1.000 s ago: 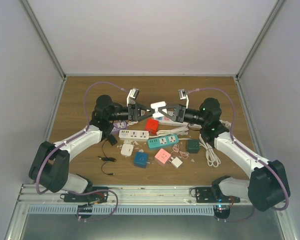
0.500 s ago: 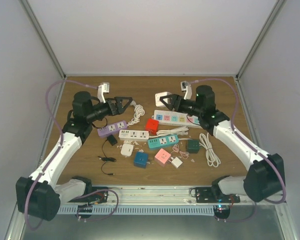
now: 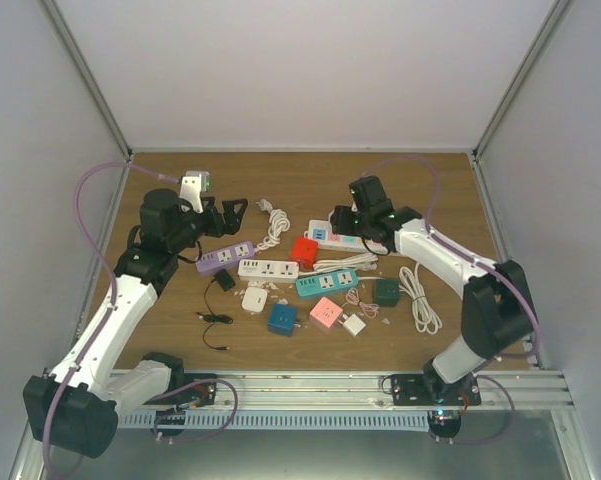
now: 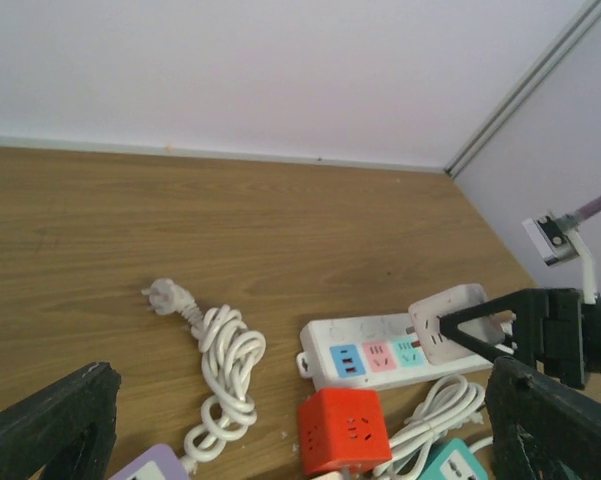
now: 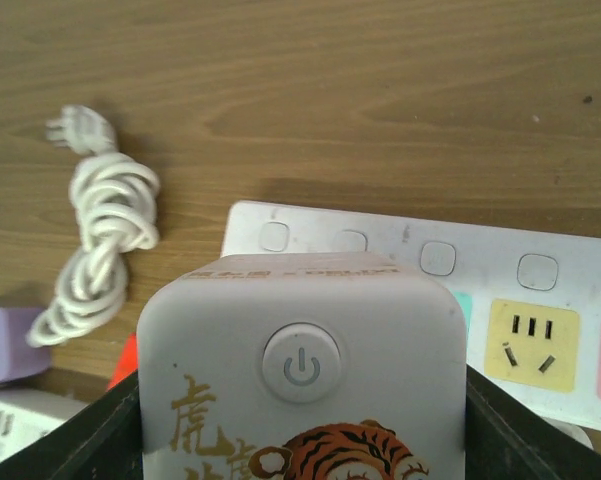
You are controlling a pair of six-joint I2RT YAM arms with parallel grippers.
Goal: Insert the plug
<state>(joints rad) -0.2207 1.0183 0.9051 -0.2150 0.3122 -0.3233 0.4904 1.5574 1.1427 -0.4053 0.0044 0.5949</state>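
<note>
The plug (image 5: 300, 370) is a white cube adapter with a power button and a tiger print. My right gripper (image 3: 342, 214) is shut on its sides, with a black finger (image 5: 120, 435) on either flank. It sits low over the white power strip (image 5: 540, 300) with coloured sockets, near that strip's left end (image 3: 325, 233). In the left wrist view the plug (image 4: 455, 318) overlaps the strip (image 4: 375, 355); contact cannot be judged. My left gripper (image 3: 230, 212) hangs open and empty at the left, well apart from the plug.
A coiled white cable (image 3: 272, 225) lies between the arms. In front are a red cube (image 3: 303, 250), a purple strip (image 3: 225, 257), a white strip (image 3: 268, 268), a teal strip (image 3: 327, 284), blue (image 3: 282, 319), pink (image 3: 326, 314) and dark green (image 3: 386, 291) cubes, and another cable coil (image 3: 420, 300).
The two grippers met at the centre around the plug. My left gripper opened and swung away to the left. My right arm carried the plug back and down over the white strip.
</note>
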